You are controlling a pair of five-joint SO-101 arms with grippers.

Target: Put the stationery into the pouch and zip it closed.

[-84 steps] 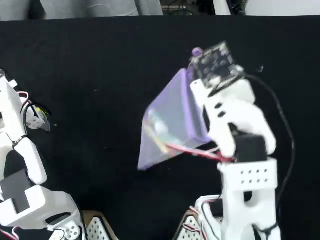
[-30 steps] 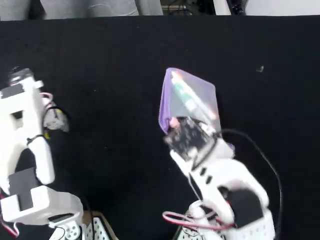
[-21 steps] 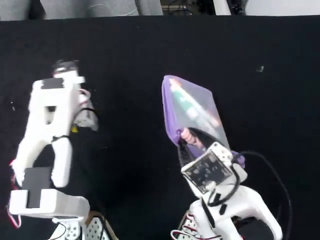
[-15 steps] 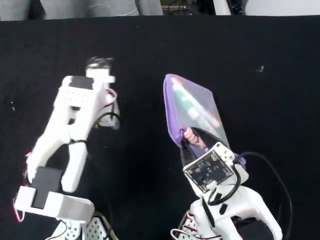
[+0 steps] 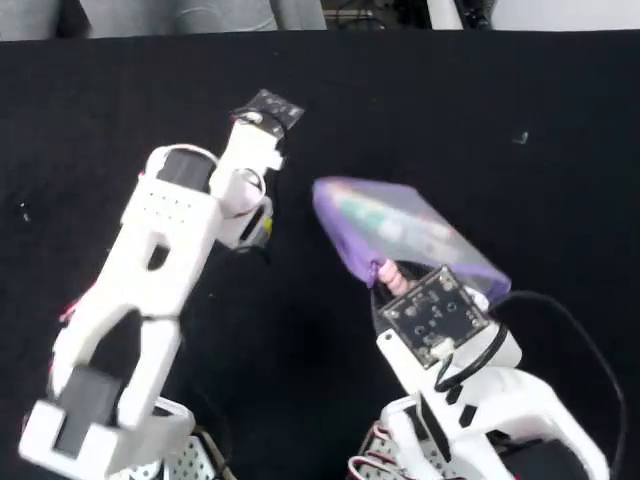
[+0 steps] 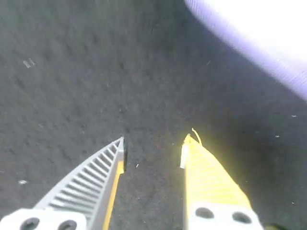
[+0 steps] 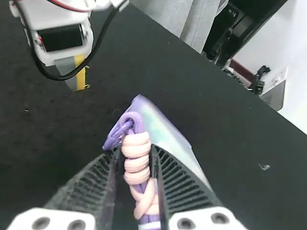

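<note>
Left arm: swings in from the side; my left gripper hangs apart, empty.
Pouch: just to its right, held up crosswise.
Right gripper: clamped on pouch's corded end.

The black table (dull, cloth-like) has the purple pouch held up over its middle and a small pale speck on it.

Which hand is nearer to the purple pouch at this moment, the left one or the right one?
Right. The right hand is shut on the pink cord at the end of the pouch; the left hand is open beside it, apart.
</note>
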